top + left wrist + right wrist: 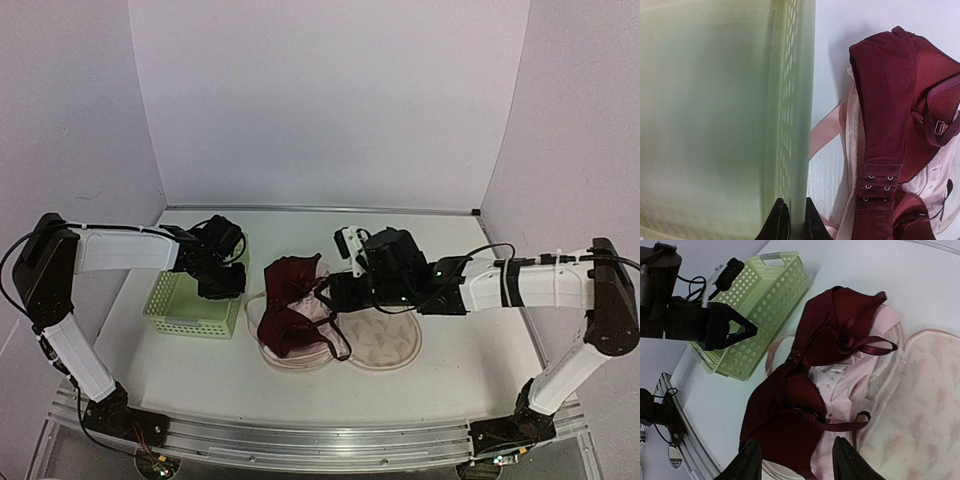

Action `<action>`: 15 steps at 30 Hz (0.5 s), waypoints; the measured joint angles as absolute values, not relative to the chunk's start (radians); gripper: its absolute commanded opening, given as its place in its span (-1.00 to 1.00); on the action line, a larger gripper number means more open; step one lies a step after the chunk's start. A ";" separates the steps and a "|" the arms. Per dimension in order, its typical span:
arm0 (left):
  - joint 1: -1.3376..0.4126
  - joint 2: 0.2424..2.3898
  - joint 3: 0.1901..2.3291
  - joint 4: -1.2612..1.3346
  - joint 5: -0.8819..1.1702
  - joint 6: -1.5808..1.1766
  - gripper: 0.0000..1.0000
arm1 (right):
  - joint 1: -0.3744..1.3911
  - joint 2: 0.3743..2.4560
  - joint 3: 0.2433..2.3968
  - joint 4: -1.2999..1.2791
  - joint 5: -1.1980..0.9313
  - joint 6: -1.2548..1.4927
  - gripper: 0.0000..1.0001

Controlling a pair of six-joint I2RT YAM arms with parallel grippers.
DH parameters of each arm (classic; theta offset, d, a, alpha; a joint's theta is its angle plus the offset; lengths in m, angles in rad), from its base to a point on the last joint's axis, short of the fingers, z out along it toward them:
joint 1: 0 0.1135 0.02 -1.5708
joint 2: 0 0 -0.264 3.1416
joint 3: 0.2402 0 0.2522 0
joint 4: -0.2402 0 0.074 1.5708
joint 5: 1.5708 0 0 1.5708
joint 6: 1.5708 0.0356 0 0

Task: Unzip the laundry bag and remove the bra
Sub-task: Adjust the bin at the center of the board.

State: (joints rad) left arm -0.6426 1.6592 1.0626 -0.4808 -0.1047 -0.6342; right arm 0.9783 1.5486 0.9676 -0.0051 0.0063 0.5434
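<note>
Two lobes of the laundry bag (385, 342) lie spread flat on the table (290, 235), so the zip looks undone. Step in hand is prob. lifting the bra (785, 415) out. It sits draped over the bag's lobe nearest the basket (190, 310), w/ the other lobe bare beside it.

Right gripper (795, 462) hangs just above the bra's near cup, jaws part open, nothing btwn them. Left gripper (791, 220) is pinched onto the basket's side wall, thin plastic sandwiched btwn both fingers.

Next move, as I judge it: R gripper drops and closes on a cup edge or band, then lifts clear of the bag. It needs a bite deep enough that soft cloth doesn't slip. Straps (867, 347) are loose loops and could snag.

Materials:
- Bra is dark wine-red, smooth matte fabric w/ moulded rounded cups, glossier straps w/ a small slider, and metal hook-and-eye rows on the band end.
- Pale pink fabric (850, 375) w/ a white label lies under it. Can't tell if it's lining or another garment.
- Bag is cream and mesh-like w/ a faint reddish sprig print and pink edging, in a rounded clamshell outline.
- Basket is light-green rigid plastic w/ a perforated grid of holes.
</note>
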 measured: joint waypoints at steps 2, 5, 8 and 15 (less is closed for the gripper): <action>-0.643 1.663 1.063 -0.481 -0.105 -0.636 -0.72 | 0.991 1.599 1.013 -0.002 -0.014 0.546 0.01; -0.643 1.674 1.063 -0.481 -0.105 -0.638 -0.67 | 1.003 1.677 1.081 0.002 -0.045 0.553 0.08; -0.643 1.683 1.063 -0.480 -0.105 -0.637 -0.54 | 1.004 1.755 1.146 0.004 -0.072 0.566 0.11; -0.643 1.685 1.073 -0.482 -0.098 -0.627 -0.23 | 1.004 1.902 1.284 0.001 -0.093 0.606 0.27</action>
